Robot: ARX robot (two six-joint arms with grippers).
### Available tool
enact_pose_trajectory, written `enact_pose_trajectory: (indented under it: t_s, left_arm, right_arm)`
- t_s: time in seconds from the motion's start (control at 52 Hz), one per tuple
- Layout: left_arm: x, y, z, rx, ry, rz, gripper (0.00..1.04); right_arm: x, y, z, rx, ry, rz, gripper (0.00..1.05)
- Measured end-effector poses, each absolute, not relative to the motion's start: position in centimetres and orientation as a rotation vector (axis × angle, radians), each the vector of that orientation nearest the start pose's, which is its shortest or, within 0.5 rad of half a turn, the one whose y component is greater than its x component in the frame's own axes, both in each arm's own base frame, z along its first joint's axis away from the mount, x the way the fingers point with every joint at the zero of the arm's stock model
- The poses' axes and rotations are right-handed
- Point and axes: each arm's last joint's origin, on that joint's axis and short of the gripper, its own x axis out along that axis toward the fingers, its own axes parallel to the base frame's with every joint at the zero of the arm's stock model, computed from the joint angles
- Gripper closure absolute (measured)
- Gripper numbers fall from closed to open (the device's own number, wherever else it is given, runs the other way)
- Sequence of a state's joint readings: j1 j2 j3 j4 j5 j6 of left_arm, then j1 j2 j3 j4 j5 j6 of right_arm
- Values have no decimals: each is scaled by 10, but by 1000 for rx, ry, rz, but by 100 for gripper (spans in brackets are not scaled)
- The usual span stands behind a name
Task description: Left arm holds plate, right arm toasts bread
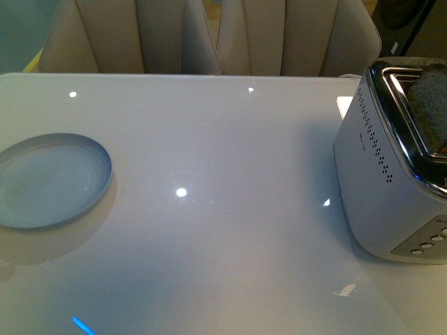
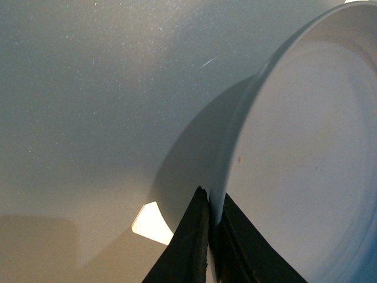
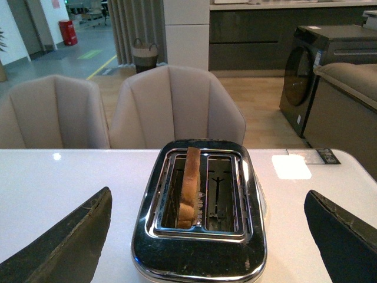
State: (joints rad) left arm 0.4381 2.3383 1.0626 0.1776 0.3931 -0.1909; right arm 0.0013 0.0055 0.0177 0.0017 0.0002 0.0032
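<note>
Left gripper point(image 2: 212, 236) is clamped on the rim of the plate point(image 1: 49, 180), one finger on each side of the edge. The plate sits at the left of the table point(image 1: 223, 153), and its shadow suggests it's held just off the surface

Right gripper point(image 3: 206, 236) has its fingers spread wide apart and holds nothing, held back in front of the toaster point(image 3: 200, 212). Bread point(image 3: 189, 186) stands upright in one slot, the other slot is empty

Risks as I see them:
- the grip is only on the thin rim, so the plate could tip or slip out if the arm moves fast
- the bread leans a bit in the slot; a pinch off-centre could tear it or jam it against the slot wall
- the plate is well apart from the toaster, so any handover means a long carry

Writing: there's a small mark on the toaster's side, too small to read. No other text legible
</note>
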Motion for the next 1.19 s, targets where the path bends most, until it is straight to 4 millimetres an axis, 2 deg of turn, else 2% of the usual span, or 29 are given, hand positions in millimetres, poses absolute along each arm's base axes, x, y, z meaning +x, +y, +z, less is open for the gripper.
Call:
enact_pose_trajectory:
  t_s: [0.231, 0.538, 0.673, 0.769, 0.865, 0.904, 1.038, 1.192]
  left_arm:
    - [342, 150, -15, -609, 1028, 139, 100]
    - [342, 149, -17, -599, 1043, 150, 58]
    - [345, 147, -9, -588, 1021, 143, 38]
    - [350, 144, 17, -558, 940, 131, 21]
    - [354, 138, 57, -515, 838, 110, 5]
    - [356, 132, 79, -499, 785, 96, 7]
    - [351, 109, 136, -461, 661, 58, 7]
    - [340, 83, 181, -426, 577, 59, 7]
  right_arm:
    - [97, 0, 169, 3, -14, 1, 9]
    - [97, 0, 169, 3, -14, 1, 9]
    - [97, 0, 169, 3, -14, 1, 9]
    - [97, 0, 169, 3, -14, 1, 9]
    - [97, 0, 169, 3, -14, 1, 9]
    - [97, 0, 169, 3, -14, 1, 9]
    - [97, 0, 169, 3, -14, 1, 9]
    - [97, 0, 169, 3, -14, 1, 9]
